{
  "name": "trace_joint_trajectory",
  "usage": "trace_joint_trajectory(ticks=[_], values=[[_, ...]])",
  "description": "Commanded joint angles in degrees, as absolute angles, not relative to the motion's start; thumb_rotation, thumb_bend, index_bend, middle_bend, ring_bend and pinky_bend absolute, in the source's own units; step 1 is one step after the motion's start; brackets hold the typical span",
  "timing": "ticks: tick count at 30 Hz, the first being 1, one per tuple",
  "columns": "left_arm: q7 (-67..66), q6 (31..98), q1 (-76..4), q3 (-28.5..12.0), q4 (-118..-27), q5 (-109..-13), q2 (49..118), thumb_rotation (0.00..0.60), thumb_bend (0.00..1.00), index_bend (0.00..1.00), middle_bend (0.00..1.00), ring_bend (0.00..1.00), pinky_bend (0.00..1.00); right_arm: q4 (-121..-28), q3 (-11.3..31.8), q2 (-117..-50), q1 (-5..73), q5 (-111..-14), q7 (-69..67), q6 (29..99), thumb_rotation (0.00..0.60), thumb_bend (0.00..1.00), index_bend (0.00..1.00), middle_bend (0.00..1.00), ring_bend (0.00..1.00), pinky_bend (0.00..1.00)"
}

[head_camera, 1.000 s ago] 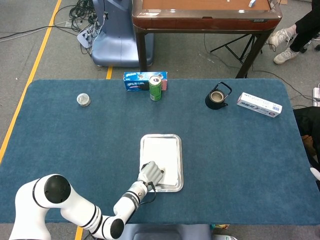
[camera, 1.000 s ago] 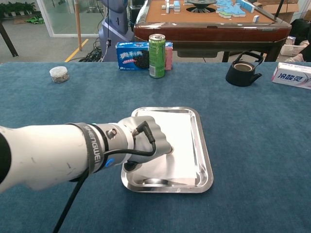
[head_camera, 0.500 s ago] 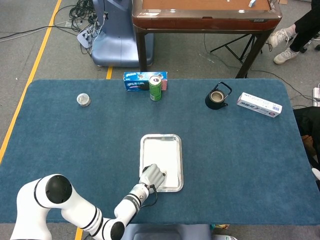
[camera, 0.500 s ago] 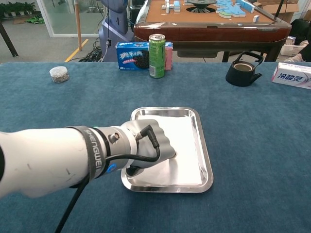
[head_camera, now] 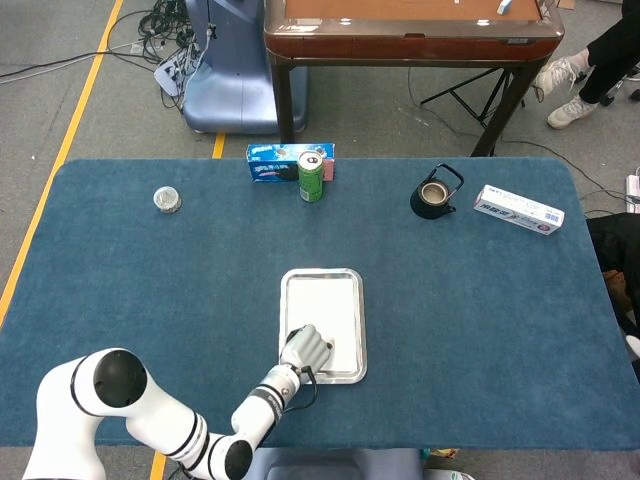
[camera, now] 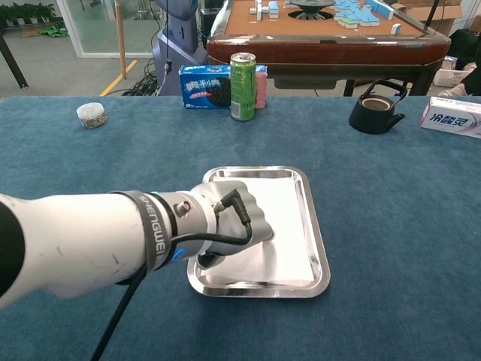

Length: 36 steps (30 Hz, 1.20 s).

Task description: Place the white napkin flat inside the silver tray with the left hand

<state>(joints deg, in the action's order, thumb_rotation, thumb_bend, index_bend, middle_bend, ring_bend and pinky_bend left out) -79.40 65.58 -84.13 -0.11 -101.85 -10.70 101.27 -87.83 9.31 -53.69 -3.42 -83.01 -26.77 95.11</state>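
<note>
The silver tray [head_camera: 361,322] [camera: 320,252] sits in the middle of the blue table, nearer the front edge. The white napkin [head_camera: 336,308] [camera: 290,229] lies spread over most of the tray floor and reaches its near end. My left hand [head_camera: 304,347] [camera: 229,219] rests on the napkin's near left part, fingers curled down onto it and holding it. The hand hides the fingertips and the napkin corner under it. My right hand appears in neither view.
A green can [head_camera: 311,176] [camera: 242,86] and a blue cookie box [head_camera: 270,162] [camera: 204,87] stand at the far edge. A black teapot [head_camera: 435,193] [camera: 373,110] and a white carton [head_camera: 517,209] [camera: 452,116] are far right, a small jar [head_camera: 167,199] [camera: 91,115] far left.
The napkin's near edge has come toward the tray's near end and now covers the bare metal seen a second ago. My left hand shifted slightly with it.
</note>
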Motion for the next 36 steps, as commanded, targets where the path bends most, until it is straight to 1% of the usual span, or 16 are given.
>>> trace_joint_trajectory(ticks=[1, 12, 20, 24, 27, 31, 34, 36], values=[[-79.6, 66.1, -84.2, -0.1, -102.6, -10.8, 100.8, 0.600, 0.49, 0.12, 1.00, 0.94, 1.00, -87.7, 9.3, -53.8, -3.4, -83.0, -27.0, 95.0, 0.600, 0.07, 0.26, 0.25, 0.17, 0.26], [-80.6, 71.0, -84.3, -0.3, -108.8, -10.9, 97.5, 0.600, 0.49, 0.12, 1.00, 0.94, 1.00, -87.6, 9.4, -53.9, -3.3, -83.0, -26.7, 94.8, 0.600, 0.07, 0.26, 0.26, 0.17, 0.26], [-76.9, 78.2, -80.9, 0.4, -118.4, -14.1, 89.7, 0.600, 0.49, 0.12, 1.00, 0.94, 1.00, -88.4, 8.7, -54.2, -2.6, -84.2, -23.7, 93.9, 0.600, 0.07, 0.26, 0.26, 0.17, 0.26], [-72.4, 81.8, -77.0, 3.0, -124.6, -19.4, 83.4, 0.600, 0.49, 0.12, 1.00, 0.92, 1.00, -89.6, 8.2, -54.3, -2.2, -85.0, -20.9, 93.6, 0.600, 0.07, 0.26, 0.26, 0.17, 0.26], [-69.0, 84.2, -73.4, 6.1, -127.3, -25.0, 79.4, 0.600, 0.49, 0.12, 1.00, 0.90, 1.00, -90.3, 7.9, -54.6, -1.8, -85.3, -18.8, 93.0, 0.600, 0.07, 0.26, 0.26, 0.17, 0.26], [-62.4, 87.8, -67.2, 9.6, -127.7, -33.3, 75.9, 0.600, 0.49, 0.12, 0.93, 0.83, 1.00, -90.8, 7.7, -55.2, -1.1, -85.5, -16.1, 92.0, 0.600, 0.07, 0.27, 0.26, 0.17, 0.26], [-59.3, 89.9, -63.5, 11.4, -126.7, -37.4, 74.5, 0.600, 0.49, 0.12, 0.89, 0.80, 0.99, -91.5, 7.5, -55.5, -0.5, -85.5, -14.0, 91.2, 0.600, 0.07, 0.28, 0.26, 0.17, 0.26], [-57.0, 91.5, -60.7, 12.3, -126.1, -40.3, 73.6, 0.600, 0.49, 0.12, 0.84, 0.76, 0.97, -91.9, 7.4, -55.7, -0.1, -85.3, -12.4, 90.5, 0.600, 0.07, 0.28, 0.26, 0.17, 0.26]])
